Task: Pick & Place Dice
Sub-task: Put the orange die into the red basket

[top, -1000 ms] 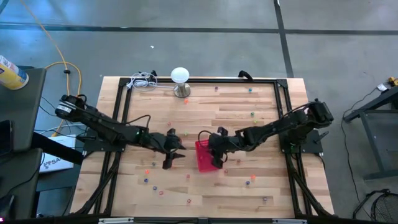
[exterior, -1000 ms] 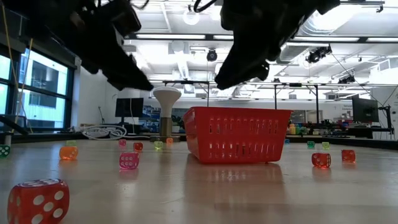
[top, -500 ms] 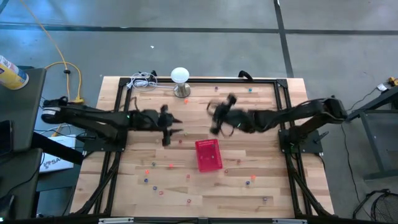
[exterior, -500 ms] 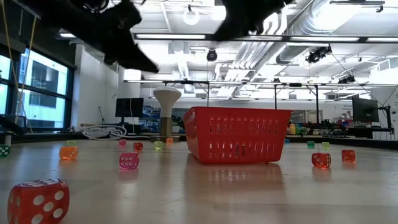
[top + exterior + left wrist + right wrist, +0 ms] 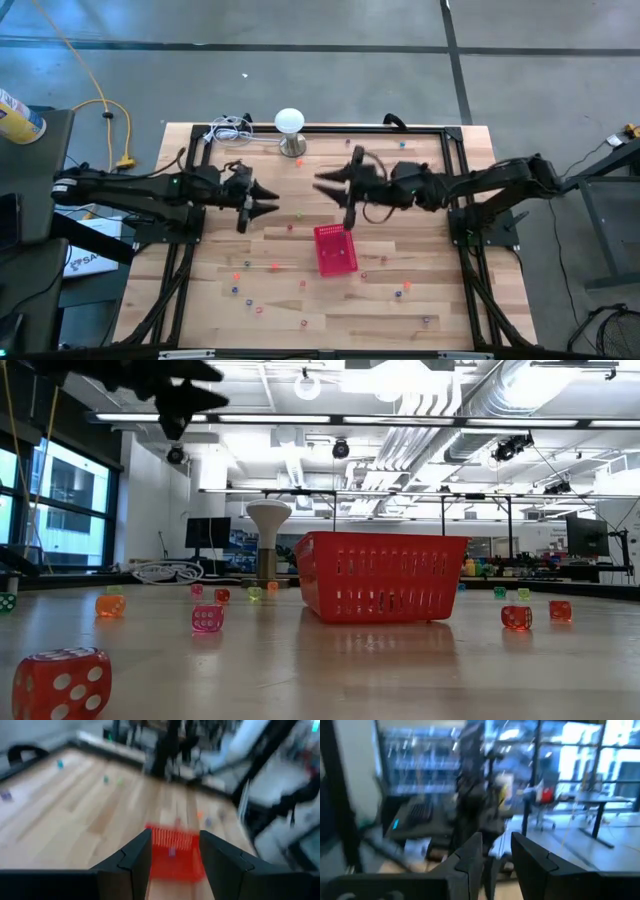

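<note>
The dice lie scattered over the wooden table: a red one point(image 5: 60, 682), a pink one point(image 5: 207, 619) and an orange one point(image 5: 110, 605) near the front, others point(image 5: 237, 266) point(image 5: 407, 285) around the red basket point(image 5: 336, 249). The basket stands on its base at mid-table. My left gripper point(image 5: 268, 199) hangs high above the table, left of the basket and beyond it. It is open, empty and points right, and the left wrist view shows the basket point(image 5: 175, 852) between its fingers. My right gripper point(image 5: 322, 184) hovers level beyond the basket, pointing left, with a narrow empty gap point(image 5: 496, 855).
A white dome-topped lamp point(image 5: 290, 125) and a coil of cables point(image 5: 228, 130) sit at the far edge. A black frame point(image 5: 455, 160) borders the table. More dice lie near the far edge point(image 5: 402, 145) and the near edge point(image 5: 303, 322).
Both grippers have risen well clear of the table. My right gripper has left its place over the basket for the far edge and has tipped from pointing down to level. My left gripper has drawn back toward the far left. The basket and the dice have stayed put.
</note>
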### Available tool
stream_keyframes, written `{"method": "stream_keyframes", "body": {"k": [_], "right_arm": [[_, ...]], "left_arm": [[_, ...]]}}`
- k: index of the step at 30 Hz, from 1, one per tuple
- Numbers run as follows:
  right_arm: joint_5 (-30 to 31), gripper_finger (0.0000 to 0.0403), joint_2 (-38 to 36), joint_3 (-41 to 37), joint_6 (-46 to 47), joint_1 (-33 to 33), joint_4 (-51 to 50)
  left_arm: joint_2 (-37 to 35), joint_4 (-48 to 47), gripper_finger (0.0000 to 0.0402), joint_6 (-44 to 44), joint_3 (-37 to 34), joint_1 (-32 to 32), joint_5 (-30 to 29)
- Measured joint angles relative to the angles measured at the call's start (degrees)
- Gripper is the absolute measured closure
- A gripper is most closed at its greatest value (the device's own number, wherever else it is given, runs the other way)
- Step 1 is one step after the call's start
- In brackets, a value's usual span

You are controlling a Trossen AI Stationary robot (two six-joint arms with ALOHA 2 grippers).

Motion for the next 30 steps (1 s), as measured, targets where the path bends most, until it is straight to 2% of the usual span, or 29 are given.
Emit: {"method": "stream_keyframes", "body": {"k": [3,6,7,9,13,17,24,30], "right_arm": [[-1.2,0.0309,1.8,-0.3,-3.8,5.4,-2.1],[-5.1,0.0309,6.9,-1.7,-10.6,13.0,0.0],[-3.1,0.0309,9.2,-2.0,-11.6,15.5,2.0],[6.8,0.0309,13.9,-2.2,-12.9,20.2,6.1],[24.4,0.0309,19.7,0.4,-15.0,27.2,16.1],[30.4,0.0309,23.8,1.3,-7.5,32.8,17.9],[32.6,0.0309,27.4,1.6,5.4,37.3,18.1],[33.8,0.0309,29.4,1.6,9.3,38.4,18.0]], "left_arm": [[1.9,-5.9,0.0246,3.8,-0.4,-2.5,-3.6],[7.6,-8.0,0.0246,4.7,-2.5,-7.1,-8.6],[9.7,-7.9,0.0246,4.9,-3.0,-8.6,-10.0],[14.6,-5.1,0.0246,2.1,-2.9,-11.7,-13.2],[22.1,0.7,0.0246,-3.0,-2.8,-18.4,-14.4],[27.4,5.7,0.0246,-7.6,-2.7,-25.6,-16.0],[29.4,5.7,0.0246,-7.9,-2.6,-37.1,-29.2],[29.5,4.1,0.0246,-14.5,-2.6,-41.4,-30.0]]}}
